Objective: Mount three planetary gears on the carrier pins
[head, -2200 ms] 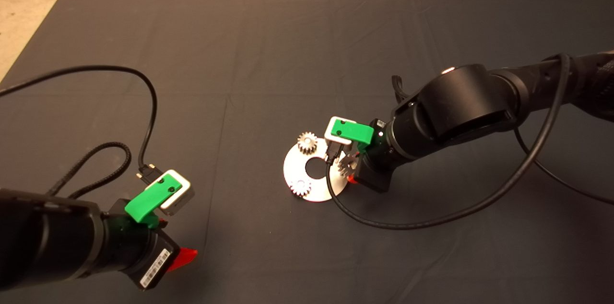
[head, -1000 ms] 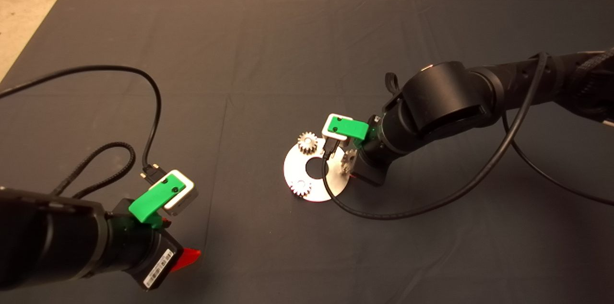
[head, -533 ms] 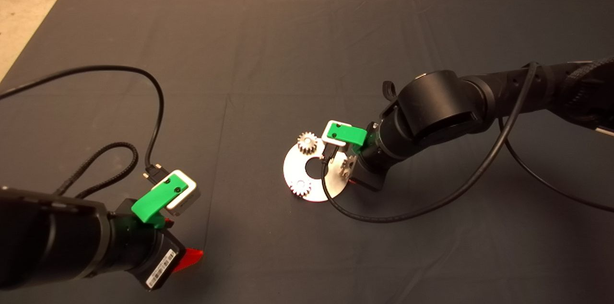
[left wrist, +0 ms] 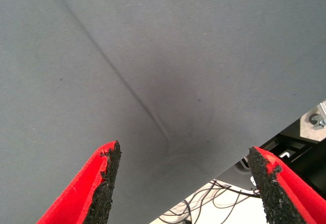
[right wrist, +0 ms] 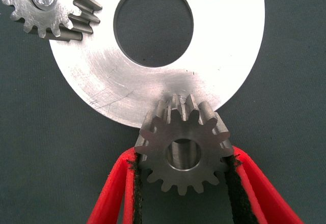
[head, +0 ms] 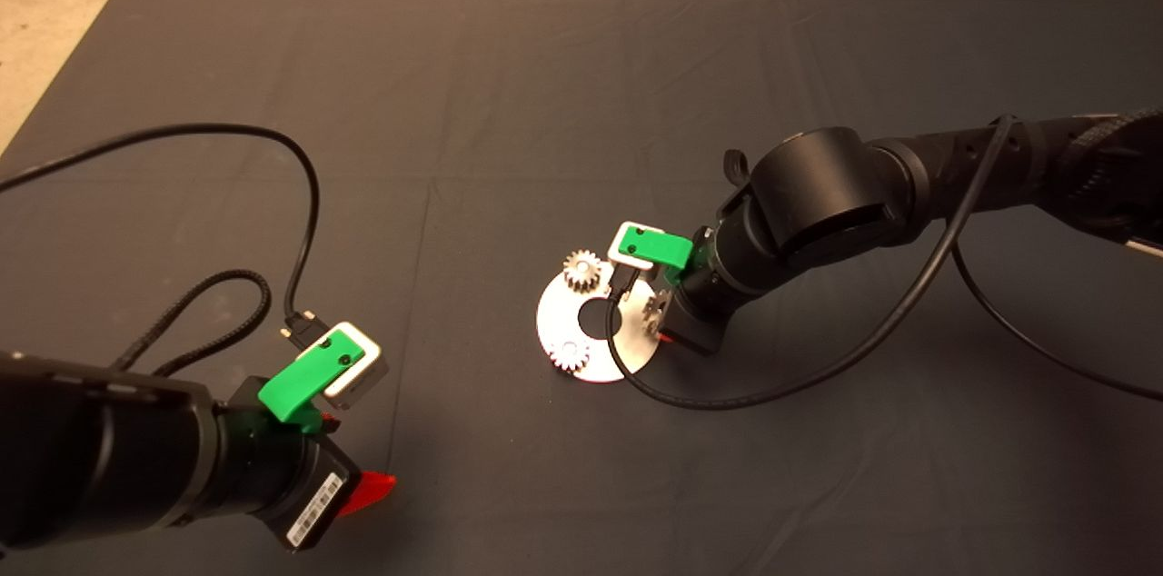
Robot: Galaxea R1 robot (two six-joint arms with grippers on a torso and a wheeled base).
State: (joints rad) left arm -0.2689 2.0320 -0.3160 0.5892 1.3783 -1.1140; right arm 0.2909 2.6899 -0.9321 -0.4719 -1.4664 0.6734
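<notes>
At the carrier plate's (right wrist: 153, 89) rim, the right gripper (right wrist: 182, 183) pinches the third planetary gear (right wrist: 183, 145); two gears (head: 581, 270) sit on pins. The left gripper (left wrist: 186, 183) hovers spread above the mat (head: 509, 85).

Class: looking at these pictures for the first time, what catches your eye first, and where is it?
The right tool grips a planetary gear over the edge of the round silver carrier plate at mid-mat. Two more gears already sit on it. The left tool hangs open at the mat's lower left.
</notes>
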